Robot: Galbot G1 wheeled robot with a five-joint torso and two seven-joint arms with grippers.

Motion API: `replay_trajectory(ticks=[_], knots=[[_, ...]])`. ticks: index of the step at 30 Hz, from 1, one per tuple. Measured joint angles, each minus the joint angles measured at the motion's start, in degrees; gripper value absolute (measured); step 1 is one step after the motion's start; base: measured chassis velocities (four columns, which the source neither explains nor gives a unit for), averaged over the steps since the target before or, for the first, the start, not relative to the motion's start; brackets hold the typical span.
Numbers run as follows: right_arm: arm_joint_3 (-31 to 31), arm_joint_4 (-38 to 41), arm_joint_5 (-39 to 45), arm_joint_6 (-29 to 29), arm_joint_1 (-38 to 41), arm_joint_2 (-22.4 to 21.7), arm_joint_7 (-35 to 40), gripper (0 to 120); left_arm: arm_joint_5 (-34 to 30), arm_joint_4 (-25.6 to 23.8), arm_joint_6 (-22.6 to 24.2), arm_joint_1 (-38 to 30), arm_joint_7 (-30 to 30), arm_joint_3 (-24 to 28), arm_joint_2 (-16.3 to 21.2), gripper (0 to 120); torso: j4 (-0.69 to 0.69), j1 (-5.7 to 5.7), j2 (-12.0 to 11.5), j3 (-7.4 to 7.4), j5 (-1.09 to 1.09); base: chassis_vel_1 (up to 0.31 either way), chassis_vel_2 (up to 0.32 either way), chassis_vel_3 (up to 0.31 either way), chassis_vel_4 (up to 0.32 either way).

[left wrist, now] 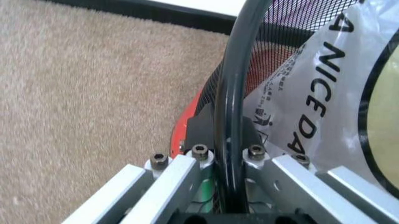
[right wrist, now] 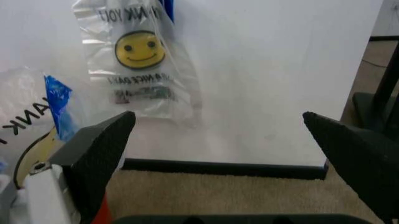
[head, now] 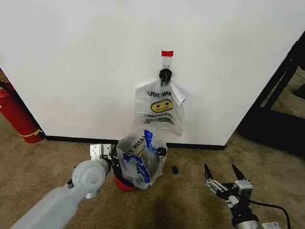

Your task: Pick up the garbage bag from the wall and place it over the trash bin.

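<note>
The garbage bag, see-through white with blue patches, is draped over the trash bin, a black mesh bin with a red base that stands on the carpet in front of the wall. My left gripper is at the bin's left side. In the left wrist view the bin's black rim runs between the fingers of the left gripper, which is shut on it, with the garbage bag lying right beside. My right gripper hovers open to the right of the bin, holding nothing.
A second smiley bag with a black knot and red tag hangs on the wall above the bin. A red fire extinguisher leans at the far left. A small black object lies on the carpet, and a black frame stands on the right.
</note>
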Motion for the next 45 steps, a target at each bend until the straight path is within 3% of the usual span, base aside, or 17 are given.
replay_trajectory(ticks=[9, 21, 32, 40, 45], knots=[[-0.67, -0.55, -0.67, -0.47, -0.24, -0.33, 0.27, 100, 2.68, 1.55, -2.82, 2.56, -2.43, -1.55, -6.07, 0, -0.01, 0.0, 0.0, 0.0, -0.01, 0.0, 0.0, 0.0, 0.0], [-0.43, 0.07, -0.81, -0.52, -0.85, -0.49, 0.32, 100, 3.63, 1.67, -1.69, 4.82, -0.57, -1.98, -6.74, 3, 0.0, 0.0, 0.0, 0.0, 0.0, 0.0, 0.0, 0.0, 0.0], [-0.36, 0.67, -0.64, -0.58, -0.89, -0.83, 0.39, 100, 8.42, -0.38, 2.24, 6.97, 3.49, -2.75, -4.51, 44, 0.0, 0.0, 0.0, 0.0, -0.02, 0.0, 0.0, 0.0, 0.0], [-0.62, 1.63, -0.47, -1.31, -0.5, -0.86, 0.42, 100, 9.31, -4.74, 3.24, 9.66, 3.43, -4.66, -1.27, 72, 0.0, 0.0, -0.01, 0.0, -0.01, 0.0, 0.0, 0.0, 0.0], [-1.3, 2.07, 1.25, -2.98, -0.29, -1.49, 0.65, 100, 13.47, -9.43, 3.28, 13.49, 3.44, -7.65, 0.53, 93, 0.02, 0.0, -0.01, 0.0, -0.02, 0.0, 0.0, 0.0, 0.0]])
